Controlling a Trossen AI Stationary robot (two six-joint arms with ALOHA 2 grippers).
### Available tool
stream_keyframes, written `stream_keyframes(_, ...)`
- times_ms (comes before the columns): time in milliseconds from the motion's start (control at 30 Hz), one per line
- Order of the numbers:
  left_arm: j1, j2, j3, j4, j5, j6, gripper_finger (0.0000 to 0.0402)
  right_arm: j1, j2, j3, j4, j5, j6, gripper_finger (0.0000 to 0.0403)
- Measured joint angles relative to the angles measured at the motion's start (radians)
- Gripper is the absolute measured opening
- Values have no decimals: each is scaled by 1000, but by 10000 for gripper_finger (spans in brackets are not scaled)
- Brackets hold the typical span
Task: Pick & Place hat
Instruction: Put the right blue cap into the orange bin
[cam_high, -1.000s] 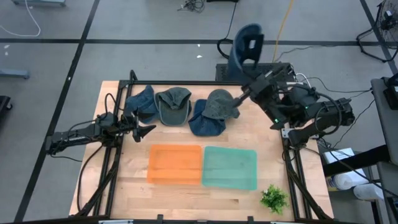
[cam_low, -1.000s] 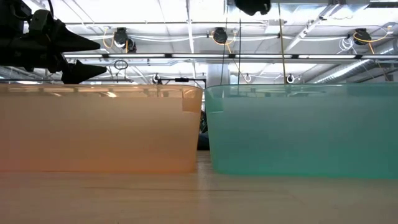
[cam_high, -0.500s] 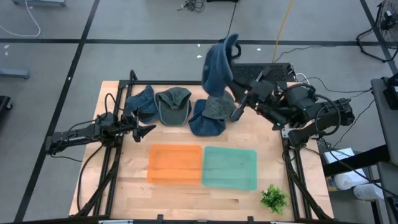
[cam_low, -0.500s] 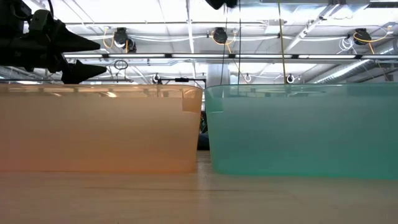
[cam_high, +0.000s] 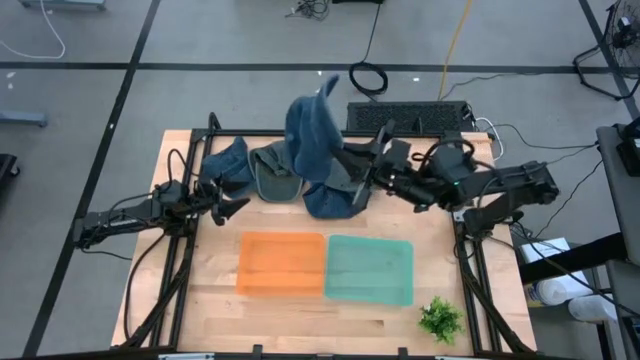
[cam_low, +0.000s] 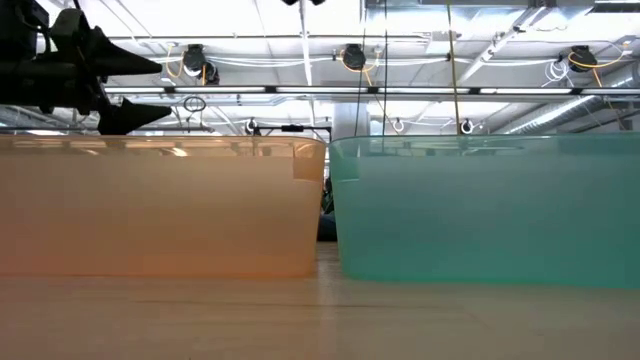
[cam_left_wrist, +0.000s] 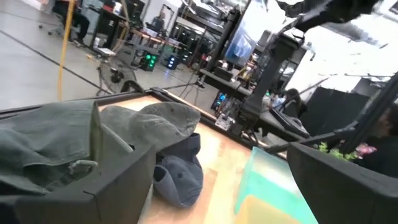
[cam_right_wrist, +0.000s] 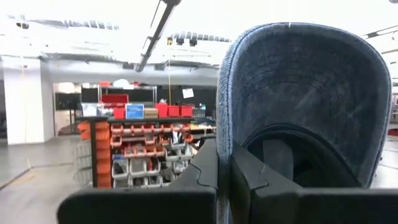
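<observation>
My right gripper (cam_high: 346, 164) is shut on a blue denim cap (cam_high: 310, 130) and holds it high over the row of hats at the table's far side. The cap's hollow inside (cam_right_wrist: 311, 112) faces the right wrist camera. On the table lie a blue hat (cam_high: 228, 165), a grey-green hat (cam_high: 278, 170), another blue hat (cam_high: 325, 202) and a grey hat (cam_high: 352, 186), partly under the arm. My left gripper (cam_high: 236, 208) is open and empty at the table's left, near the leftmost hat. My right gripper pinches the cap's edge (cam_right_wrist: 222, 146) between its two fingers, one finger on the inner side of the wall and one on the outer. The arm reaches in from the table's right. The cap is lifted clear of the table and the other hats.
An orange bin (cam_high: 282, 264) and a teal bin (cam_high: 370, 270) stand side by side in the table's near half; both fill the low view (cam_low: 160, 210), (cam_low: 490, 210). A small green plant (cam_high: 440, 320) stands at the near right corner.
My right gripper has carried the blue cap from beyond the table's far edge toward the table's left and a little nearer, so it is now over the row of hats. The cap has turned about as it moved and stays clear of the table.
</observation>
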Motion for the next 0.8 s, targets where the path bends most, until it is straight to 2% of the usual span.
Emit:
stream_keyframes(133,0,0,0,27,8,-61,381,-4,48,0,77,0,-18,0)
stream_keyframes(333,0,0,0,119,20,-51,384,-21,88,-1,179,-4,-2,0)
stream_keyframes(567,0,0,0,265,37,-51,375,-46,131,-1,349,-136,64,0)
stream_keyframes(800,0,0,37,334,67,-50,371,-55,149,-1,395,-157,89,0)
